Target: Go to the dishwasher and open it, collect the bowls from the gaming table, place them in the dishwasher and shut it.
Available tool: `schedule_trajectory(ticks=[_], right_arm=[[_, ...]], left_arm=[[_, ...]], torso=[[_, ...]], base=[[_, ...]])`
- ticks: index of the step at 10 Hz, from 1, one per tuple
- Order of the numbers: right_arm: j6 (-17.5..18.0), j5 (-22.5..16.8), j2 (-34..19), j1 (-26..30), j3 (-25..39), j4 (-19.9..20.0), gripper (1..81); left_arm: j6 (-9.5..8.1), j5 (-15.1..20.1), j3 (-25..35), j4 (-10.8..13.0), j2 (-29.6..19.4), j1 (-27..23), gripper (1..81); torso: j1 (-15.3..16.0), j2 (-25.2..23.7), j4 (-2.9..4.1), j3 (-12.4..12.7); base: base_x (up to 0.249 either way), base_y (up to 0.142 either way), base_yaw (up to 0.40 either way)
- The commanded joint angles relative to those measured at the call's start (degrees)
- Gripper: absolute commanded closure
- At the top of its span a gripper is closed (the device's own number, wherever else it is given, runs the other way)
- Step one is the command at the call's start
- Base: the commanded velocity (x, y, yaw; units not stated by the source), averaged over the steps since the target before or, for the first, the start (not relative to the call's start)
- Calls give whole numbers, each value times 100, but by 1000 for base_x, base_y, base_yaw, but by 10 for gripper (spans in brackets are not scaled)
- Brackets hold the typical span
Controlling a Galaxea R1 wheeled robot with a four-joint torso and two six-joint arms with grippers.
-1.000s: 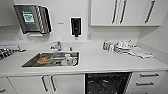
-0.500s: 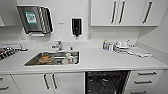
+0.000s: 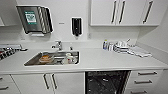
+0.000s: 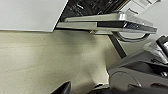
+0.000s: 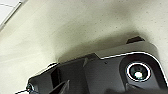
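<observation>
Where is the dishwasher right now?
In the head view the dishwasher sits open under the white counter, right of the sink, beside the drawers.

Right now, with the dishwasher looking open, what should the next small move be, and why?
Probably back away from the counter and turn off to fetch the bowls. The dishwasher shows its dark inside under the counter, and in the left wrist view its door hangs lowered with the handle free, so opening looks done. No bowls are loaded yet, as far as I can tell.
</observation>
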Motion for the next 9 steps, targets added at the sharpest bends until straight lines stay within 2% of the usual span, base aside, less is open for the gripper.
schedule_trajectory(ticks=[1, 4, 6, 9], right_arm=[[-37, 409, 781, -121, -1164, -665, 10], [-36, 875, 1186, -446, -1807, -1096, 10], [-36, 1016, 1501, -613, -2315, -1193, 10], [-36, 1043, 2327, -824, -3457, -1412, 10]], left_arm=[[-28, 112, -1621, -4, 1213, 577, 10], [-318, 120, -2616, 5, 1962, 903, 10], [-345, 112, -3082, -13, 2365, 1078, 10], [-388, 112, -4082, -48, 3138, 1290, 10]], torso=[[0, 0, 0, 0], [0, 0, 0, 0], [0, 0, 0, 0], [0, 0, 0, 0]], base=[[0, 0, 0], [0, 0, 0], [0, 0, 0], [0, 0, 0]])
